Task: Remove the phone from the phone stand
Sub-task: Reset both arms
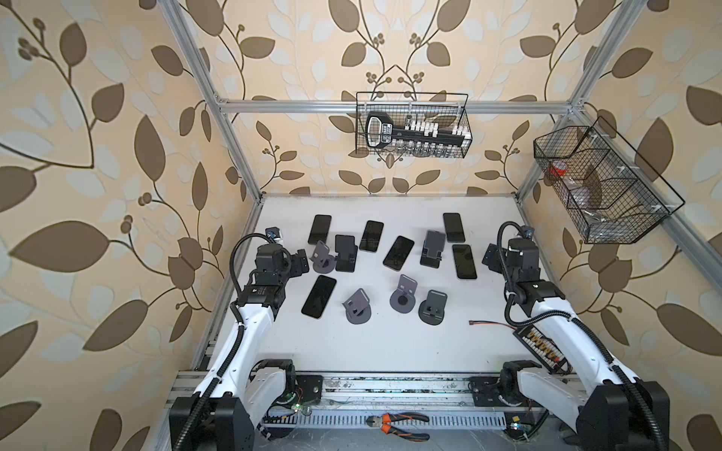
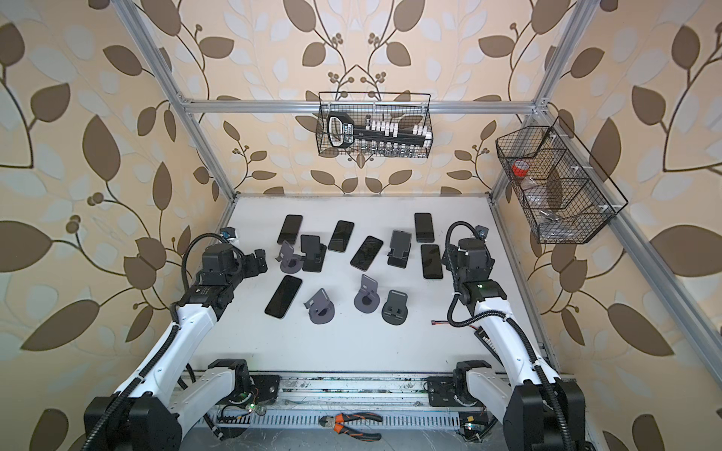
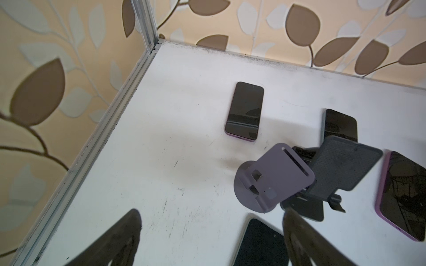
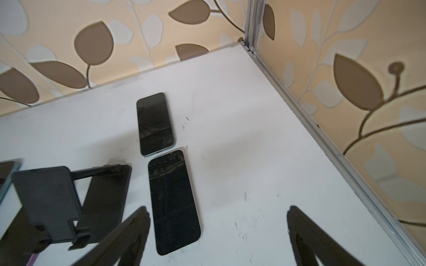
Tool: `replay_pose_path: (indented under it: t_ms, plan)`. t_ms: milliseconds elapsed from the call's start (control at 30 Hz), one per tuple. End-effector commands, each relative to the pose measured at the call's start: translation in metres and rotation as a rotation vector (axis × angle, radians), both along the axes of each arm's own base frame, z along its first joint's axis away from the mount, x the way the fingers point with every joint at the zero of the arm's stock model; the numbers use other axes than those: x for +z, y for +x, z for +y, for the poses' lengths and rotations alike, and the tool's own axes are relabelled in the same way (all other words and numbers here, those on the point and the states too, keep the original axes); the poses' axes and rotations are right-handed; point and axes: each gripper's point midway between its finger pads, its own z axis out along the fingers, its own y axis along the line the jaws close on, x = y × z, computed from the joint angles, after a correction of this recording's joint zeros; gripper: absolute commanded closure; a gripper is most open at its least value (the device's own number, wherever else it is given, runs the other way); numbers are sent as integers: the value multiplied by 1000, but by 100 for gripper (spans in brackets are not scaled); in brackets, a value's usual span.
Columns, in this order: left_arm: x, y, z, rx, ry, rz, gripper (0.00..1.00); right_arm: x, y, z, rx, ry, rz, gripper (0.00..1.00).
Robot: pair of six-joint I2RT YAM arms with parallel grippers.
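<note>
White counter (image 1: 371, 343) walled in leaf-print paper, strewn with six black-screened phones (image 1: 398, 252) lying flat, none seated in the six purple and black plastic stands (image 1: 404, 295). Left fingers (image 3: 124, 232) spread wide, gripping nothing, near an empty purple round-based stand (image 3: 276, 175) and a purple-edged phone (image 3: 244, 111). Right fingers (image 4: 306, 232) likewise parted and empty, beside a pale-edged phone (image 4: 173, 202) flat next to an empty black stand (image 4: 48, 202).

Front of desk (image 1: 371, 343) was bare, wide lane. Middle was packed: phones (image 1: 398, 253) flat, stands (image 1: 402, 298) upright between them, gaps tight. Strips along both side edges were bare; left claw (image 1: 300, 261) sat just beside a stand, right claw (image 1: 490, 257) just beside a phone. Front right held cable (image 1: 490, 323) and board (image 1: 541, 345).
</note>
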Motion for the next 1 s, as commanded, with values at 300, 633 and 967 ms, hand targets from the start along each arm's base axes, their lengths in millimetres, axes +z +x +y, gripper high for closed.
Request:
replay_pose_path:
  t_ms: [300, 633, 967]
  plan:
    - [-29, 30, 7, 35, -110, -95, 5, -21, 21, -9, 0, -81, -118, 2]
    - [-70, 36, 5, 11, -94, -96, 3, -55, 36, 9, 129, -85, -132, 2]
    - [-77, 39, -1, -54, -57, -171, 2, -55, 42, 20, 207, -121, -206, 2]
